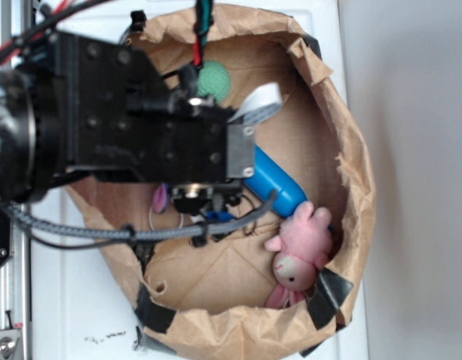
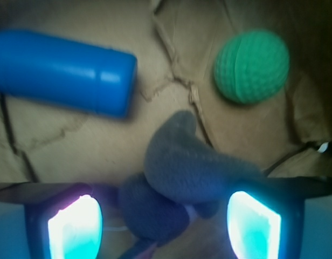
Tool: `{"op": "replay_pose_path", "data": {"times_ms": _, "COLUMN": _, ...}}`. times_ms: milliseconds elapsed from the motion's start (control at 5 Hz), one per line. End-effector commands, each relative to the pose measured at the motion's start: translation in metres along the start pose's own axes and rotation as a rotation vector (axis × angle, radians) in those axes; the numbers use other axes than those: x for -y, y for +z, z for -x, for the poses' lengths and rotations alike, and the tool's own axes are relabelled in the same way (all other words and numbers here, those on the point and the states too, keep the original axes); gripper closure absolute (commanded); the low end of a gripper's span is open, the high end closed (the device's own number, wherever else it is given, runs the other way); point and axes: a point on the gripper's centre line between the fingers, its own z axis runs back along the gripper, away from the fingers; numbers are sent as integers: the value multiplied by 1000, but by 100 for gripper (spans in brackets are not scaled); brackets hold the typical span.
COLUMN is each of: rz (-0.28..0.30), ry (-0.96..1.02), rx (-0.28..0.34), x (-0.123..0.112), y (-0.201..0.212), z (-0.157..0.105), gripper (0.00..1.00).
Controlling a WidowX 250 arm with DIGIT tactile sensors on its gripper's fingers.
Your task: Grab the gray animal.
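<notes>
1 gray animal (image 2: 193, 167) btwn claw (image 2: 163, 226) pads

In the exterior view the black robot arm (image 1: 118, 112) hides most of the small gray plush mouse (image 1: 160, 199); only a pink ear patch and a thin white cord loop show beneath it. It also covers the near end of the blue plastic cylinder (image 1: 276, 180) and part of the green textured ball (image 1: 214, 80). In the wrist view the mouse (image 2: 182, 172) is blurred and its pink ear runs off the bottom edge between the claw (image 2: 163, 226) pads, themselves cut off. The cylinder (image 2: 63, 70) leaves the left edge.
</notes>
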Motion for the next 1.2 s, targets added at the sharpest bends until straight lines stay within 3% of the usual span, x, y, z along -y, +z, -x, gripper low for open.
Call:
{"op": "replay_pose_path", "data": {"times_ms": 0, "rz": 32, "ry": -7, "rx": -10, "x": -10, "y": -36, "z": 7, "gripper": 100}}
{"op": "replay_pose_path", "data": {"times_ms": 400, "rz": -58, "ry": 29, "rx": 43, "x": -14, "y": -26, "z": 4, "gripper": 100}}
{"op": "replay_pose_path", "data": {"times_ms": 600, "rz": -26, "ry": 17, "rx": 38, "x": -16, "y": -11, "z": 4, "gripper": 100}}
{"op": "replay_pose_path", "data": {"times_ms": 800, "rz": 71, "ry": 16, "rx": 53, "x": -17, "y": 32, "z": -2, "gripper": 100}}
{"op": "replay_pose_path", "data": {"times_ms": 1000, "rz": 87, "ry": 26, "rx": 79, "x": -15, "y": 73, "z": -10, "gripper": 100}}
